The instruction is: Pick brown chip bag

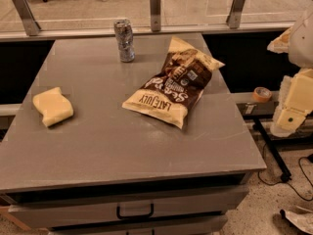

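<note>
The brown chip bag [173,84] lies flat on the grey table [122,146], right of centre. It is dark brown with cream ends and "LATE JULY" lettering, and its long axis runs from near left to far right. My gripper [291,112] shows as cream-white arm parts at the right edge of the view, off the table's right side. It is well clear of the bag and touches nothing.
A crumpled silver can [124,39] stands upright near the table's far edge, left of the bag. A pale yellow sponge-like block [53,106] lies at the left. A tape roll [262,94] sits on a ledge to the right. Drawers with a handle [135,212] are below the front edge.
</note>
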Controlling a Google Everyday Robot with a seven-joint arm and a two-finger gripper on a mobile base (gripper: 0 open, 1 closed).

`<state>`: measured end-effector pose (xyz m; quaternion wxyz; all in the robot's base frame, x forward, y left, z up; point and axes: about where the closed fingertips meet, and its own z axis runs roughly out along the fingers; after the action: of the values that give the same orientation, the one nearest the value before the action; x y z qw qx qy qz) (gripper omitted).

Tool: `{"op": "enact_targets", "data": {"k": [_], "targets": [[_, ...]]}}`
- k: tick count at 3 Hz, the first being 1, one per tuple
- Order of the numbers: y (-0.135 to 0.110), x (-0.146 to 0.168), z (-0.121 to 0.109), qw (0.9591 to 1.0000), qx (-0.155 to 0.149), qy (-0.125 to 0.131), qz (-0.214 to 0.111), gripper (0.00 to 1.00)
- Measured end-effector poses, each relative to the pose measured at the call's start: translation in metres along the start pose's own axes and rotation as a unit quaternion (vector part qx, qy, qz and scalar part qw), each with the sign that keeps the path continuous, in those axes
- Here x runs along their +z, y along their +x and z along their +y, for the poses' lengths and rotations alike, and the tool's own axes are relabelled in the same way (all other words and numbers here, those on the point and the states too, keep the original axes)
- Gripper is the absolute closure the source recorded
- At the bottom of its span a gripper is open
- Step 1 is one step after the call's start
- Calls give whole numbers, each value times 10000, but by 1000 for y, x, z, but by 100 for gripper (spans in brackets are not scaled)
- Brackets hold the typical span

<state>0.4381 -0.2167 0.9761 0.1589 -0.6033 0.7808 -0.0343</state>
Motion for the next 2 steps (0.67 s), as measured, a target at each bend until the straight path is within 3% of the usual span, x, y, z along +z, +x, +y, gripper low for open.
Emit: {"op": "enact_targets", "data": {"k": [1, 2], "targets": [[0, 0, 0, 10000, 0, 1, 0, 0], [-15, 19, -26, 9989, 15, 94, -466, 0]]}}
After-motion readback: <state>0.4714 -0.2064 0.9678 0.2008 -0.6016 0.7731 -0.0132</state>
